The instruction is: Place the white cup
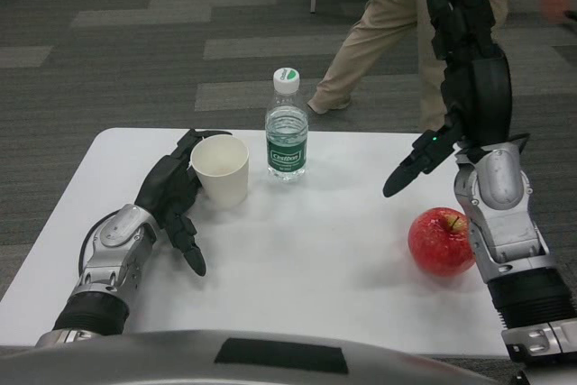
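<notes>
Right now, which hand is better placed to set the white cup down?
The left hand. It rests on the table right against the white cup, fingers around its side. The right hand is raised, open and upright, well away above the apple.

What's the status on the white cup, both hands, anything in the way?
Left hand around white cup, cup upright on table. Right hand raised, open, empty. Water bottle close beside cup; apple by right forearm.
</notes>
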`<move>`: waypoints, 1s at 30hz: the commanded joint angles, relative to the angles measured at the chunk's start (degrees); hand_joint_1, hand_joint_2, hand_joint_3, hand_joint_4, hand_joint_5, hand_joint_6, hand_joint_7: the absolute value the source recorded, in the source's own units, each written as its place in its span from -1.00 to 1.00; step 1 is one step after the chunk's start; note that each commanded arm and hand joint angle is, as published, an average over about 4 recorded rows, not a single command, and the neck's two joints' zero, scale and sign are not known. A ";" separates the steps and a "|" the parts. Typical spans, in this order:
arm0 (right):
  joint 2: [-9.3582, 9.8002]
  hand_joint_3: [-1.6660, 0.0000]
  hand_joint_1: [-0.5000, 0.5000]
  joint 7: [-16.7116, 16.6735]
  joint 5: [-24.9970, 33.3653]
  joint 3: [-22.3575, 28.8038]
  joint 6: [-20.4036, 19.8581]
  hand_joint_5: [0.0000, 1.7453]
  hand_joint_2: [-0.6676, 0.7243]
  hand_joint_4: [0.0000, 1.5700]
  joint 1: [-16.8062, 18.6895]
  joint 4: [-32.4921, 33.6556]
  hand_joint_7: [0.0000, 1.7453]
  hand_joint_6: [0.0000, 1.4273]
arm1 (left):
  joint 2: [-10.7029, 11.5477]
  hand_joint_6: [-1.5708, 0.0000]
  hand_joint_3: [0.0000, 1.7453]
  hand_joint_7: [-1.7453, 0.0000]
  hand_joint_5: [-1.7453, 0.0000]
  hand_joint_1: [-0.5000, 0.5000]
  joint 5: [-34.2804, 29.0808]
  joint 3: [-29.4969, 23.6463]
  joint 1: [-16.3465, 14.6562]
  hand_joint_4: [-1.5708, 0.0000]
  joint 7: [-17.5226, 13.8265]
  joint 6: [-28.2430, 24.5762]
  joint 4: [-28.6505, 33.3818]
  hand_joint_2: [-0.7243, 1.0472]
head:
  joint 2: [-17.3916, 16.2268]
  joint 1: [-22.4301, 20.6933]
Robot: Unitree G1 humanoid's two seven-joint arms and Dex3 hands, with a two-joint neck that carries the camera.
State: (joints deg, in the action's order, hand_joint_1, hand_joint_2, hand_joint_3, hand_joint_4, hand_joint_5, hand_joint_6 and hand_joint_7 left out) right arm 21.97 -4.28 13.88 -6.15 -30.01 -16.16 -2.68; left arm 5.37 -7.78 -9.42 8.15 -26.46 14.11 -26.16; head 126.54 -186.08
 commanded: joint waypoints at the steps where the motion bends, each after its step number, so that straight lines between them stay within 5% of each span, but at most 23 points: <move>1: -0.18 1.00 -0.25 -0.29 0.45 -0.02 -0.14 -1.00 1.00 -1.00 0.31 0.04 -0.92 -1.00 | 0.74 1.00 -0.90 -0.20 -0.18 -1.00 0.66 -0.55 -0.41 1.00 0.03 -0.57 -0.21 -0.97 | 0.00 0.00; 23: -0.13 1.00 -0.25 -0.29 0.45 -0.09 -0.22 -1.00 1.00 -1.00 0.34 0.21 -0.92 -1.00 | 0.34 1.00 -0.90 -0.12 -0.41 -1.00 0.26 -8.64 -0.98 1.00 0.71 -0.31 7.83 -0.90 | 1.43 -0.46; 30: 0.09 1.00 -0.25 -0.29 0.45 0.07 -0.22 -1.00 1.00 -1.00 0.34 0.15 -0.92 -1.00 | 1.00 1.00 -0.90 -0.12 -0.41 -1.00 -0.20 -14.59 -2.54 1.00 0.56 -7.67 18.36 -0.90 | 1.64 -0.46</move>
State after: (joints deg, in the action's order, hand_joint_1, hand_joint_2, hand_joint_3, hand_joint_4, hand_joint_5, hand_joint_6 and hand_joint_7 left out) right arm 21.87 -4.41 13.88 -6.17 -30.03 -16.05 -2.61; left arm 5.56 -7.76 -22.80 6.22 -25.98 8.32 -10.22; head 128.17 -186.54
